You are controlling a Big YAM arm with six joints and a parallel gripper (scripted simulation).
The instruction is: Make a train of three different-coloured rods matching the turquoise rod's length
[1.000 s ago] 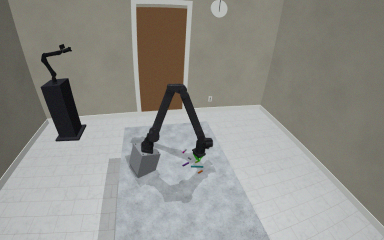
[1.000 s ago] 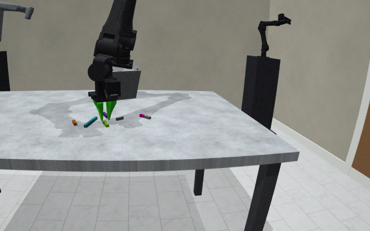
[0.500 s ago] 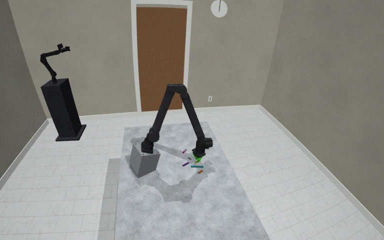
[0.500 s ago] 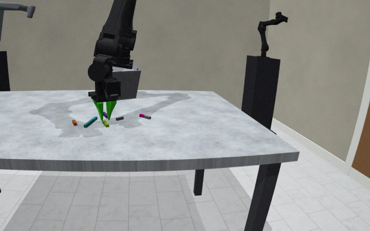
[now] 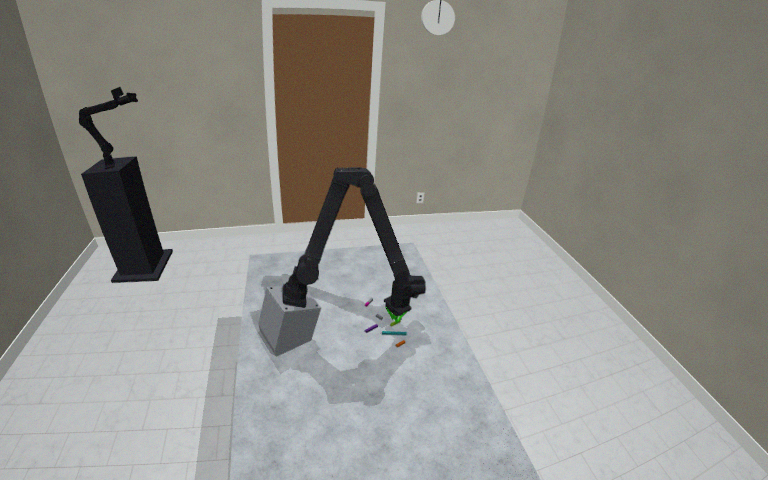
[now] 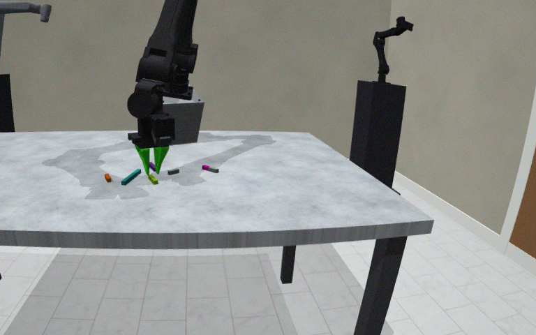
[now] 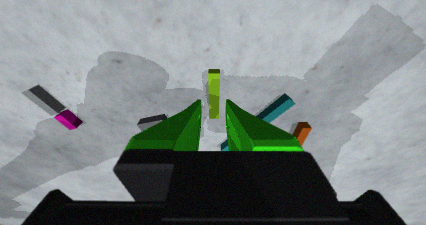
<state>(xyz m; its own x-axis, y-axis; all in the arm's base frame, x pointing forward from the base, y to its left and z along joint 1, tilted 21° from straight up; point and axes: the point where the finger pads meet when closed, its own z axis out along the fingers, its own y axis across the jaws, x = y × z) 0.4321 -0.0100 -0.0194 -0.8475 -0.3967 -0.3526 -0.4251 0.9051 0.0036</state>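
Note:
My gripper (image 5: pixel 397 320) (image 6: pixel 152 172) (image 7: pixel 213 105) points down, fingers partly apart and empty, just above the lime rod (image 5: pixel 395 324) (image 6: pixel 153 179) (image 7: pixel 214 85), which lies flat on the table. The turquoise rod (image 5: pixel 393 333) (image 6: pixel 130 176) (image 7: pixel 276 109) lies beside it at a slant. A magenta rod (image 5: pixel 367 304) (image 6: pixel 205 167) (image 7: pixel 68 120) and a grey rod (image 6: pixel 213 169) (image 7: pixel 47 99) lie end to end in about one line; any small gap is too fine to tell.
A second grey rod (image 5: pixel 378 317) (image 6: pixel 173 172) (image 7: pixel 153 120) lies alone between the lime rod and the magenta-grey pair. The purple rod (image 5: pixel 371 328) (image 6: pixel 152 166) lies nearer the arm's base, hidden in the wrist view. The orange rod (image 5: pixel 400 343) (image 6: pixel 107 178) (image 7: pixel 302 133) lies beyond the turquoise one.

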